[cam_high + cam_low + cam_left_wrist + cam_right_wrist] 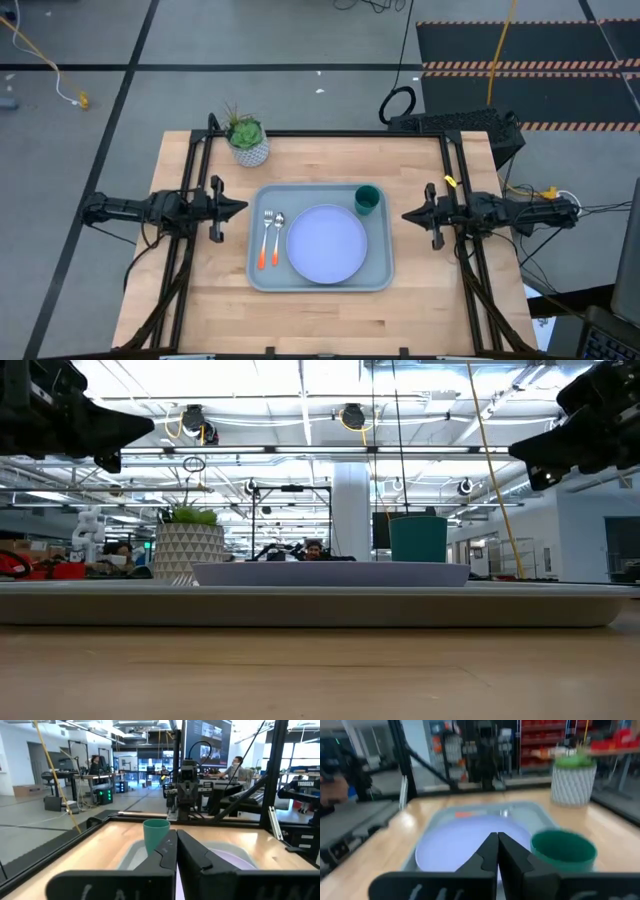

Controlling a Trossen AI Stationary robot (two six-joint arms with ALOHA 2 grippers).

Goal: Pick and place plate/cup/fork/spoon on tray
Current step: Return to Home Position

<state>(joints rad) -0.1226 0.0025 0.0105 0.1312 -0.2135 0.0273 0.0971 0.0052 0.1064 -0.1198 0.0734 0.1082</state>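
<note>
The grey-blue tray [378, 276] lies in the middle of the table. On it rest the pale lavender plate [326, 244], the dark green cup [367, 200] upright at its far right corner, and the fork [267, 240] and spoon [277, 238] side by side at its left, orange handles toward the near edge. My left gripper [243, 208] hangs shut at the table's left side, pointing level at the tray. My right gripper [406, 214] hangs shut at the right side, pointing at the tray. Neither holds anything.
A white patterned pot with a green plant [248, 140] stands at the table's far left, behind the tray. Bare wood [320, 320] lies between the tray and the near edge. Black frame rails [190, 180] run along both sides of the table.
</note>
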